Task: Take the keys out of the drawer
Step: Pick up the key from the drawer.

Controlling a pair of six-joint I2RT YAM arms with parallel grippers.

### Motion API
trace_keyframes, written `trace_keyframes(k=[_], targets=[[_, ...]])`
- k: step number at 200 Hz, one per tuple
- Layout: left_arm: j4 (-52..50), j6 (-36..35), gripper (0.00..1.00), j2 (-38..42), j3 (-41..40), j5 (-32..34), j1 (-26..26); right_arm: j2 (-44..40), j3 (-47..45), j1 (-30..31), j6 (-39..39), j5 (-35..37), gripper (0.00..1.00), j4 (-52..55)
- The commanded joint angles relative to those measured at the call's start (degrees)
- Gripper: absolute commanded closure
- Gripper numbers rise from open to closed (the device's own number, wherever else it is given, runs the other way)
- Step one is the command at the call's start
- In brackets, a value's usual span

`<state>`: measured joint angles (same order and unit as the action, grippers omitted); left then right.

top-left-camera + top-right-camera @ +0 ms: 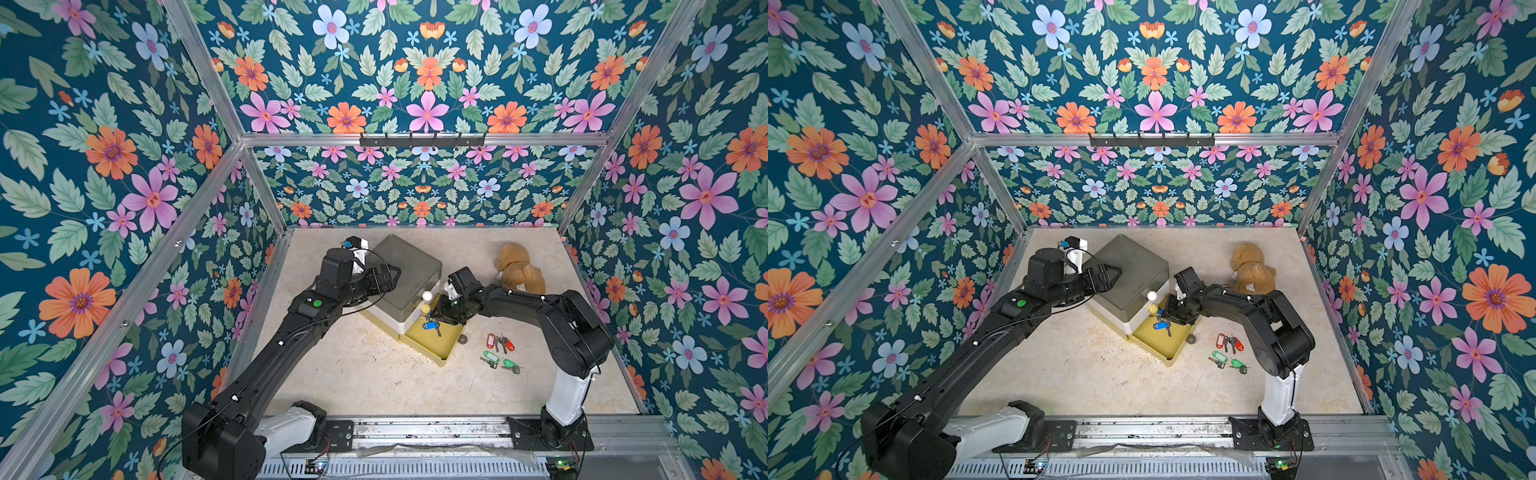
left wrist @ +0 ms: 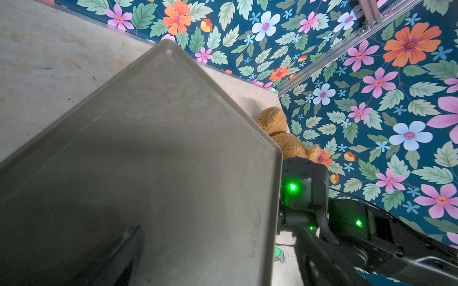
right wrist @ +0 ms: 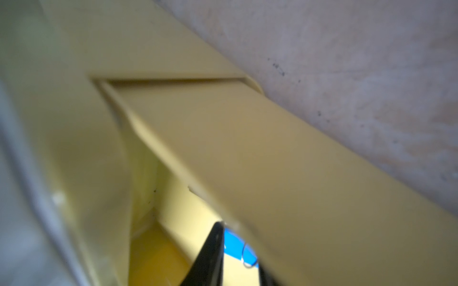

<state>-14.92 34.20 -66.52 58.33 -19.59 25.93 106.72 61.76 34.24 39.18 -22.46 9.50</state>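
The yellow bottom drawer [image 1: 436, 353] of the small drawer unit stands pulled out. One of the keys, blue-tagged [image 1: 429, 326], lies loose in it. My right gripper [image 1: 437, 318] reaches down into the drawer. In the right wrist view a second blue tag [image 3: 230, 237] with its ring fills the narrow gap between the right gripper's [image 3: 239, 250] fingers. Two red-tagged keys [image 1: 500, 343] and two green-tagged keys [image 1: 498, 361] lie on the table right of the drawer. My left gripper [image 1: 388, 277] rests on the unit's grey top [image 1: 409, 270], one finger [image 2: 131, 247] against it, holding nothing.
A brown teddy bear [image 1: 519, 268] lies at the back right, behind my right arm. Round knobs stick out from the drawer fronts [image 1: 427, 296]. The open drawer's grey knob [image 1: 462, 339] points toward the keys on the table. A black hook rail [image 1: 422, 141] hangs on the back wall.
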Motion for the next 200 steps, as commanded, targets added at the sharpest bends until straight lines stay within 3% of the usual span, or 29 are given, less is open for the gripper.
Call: trace_keyframes(k=[1,67,134,200], targets=[[0.94,-0.36,0.01,0.25,-0.05,0.16,-0.01,0.43,0.47,0.11,-0.15,1.23,0.73,0.86],[0.85,-0.19,0.01,0.65,-0.58,0.17,-0.01,1.61,1.13,0.13,-0.28,2.29,0.76,0.57],[1.11,0.26,0.01,0.78,-1.11,0.06,-0.01,0.68,0.56,0.12,-0.27,3.50,0.90,0.52],[2.32,1.29,0.01,0.86,-1.54,-0.45,0.00,-2.57,-0.84,0.12,-0.73,5.61,0.96,1.49]])
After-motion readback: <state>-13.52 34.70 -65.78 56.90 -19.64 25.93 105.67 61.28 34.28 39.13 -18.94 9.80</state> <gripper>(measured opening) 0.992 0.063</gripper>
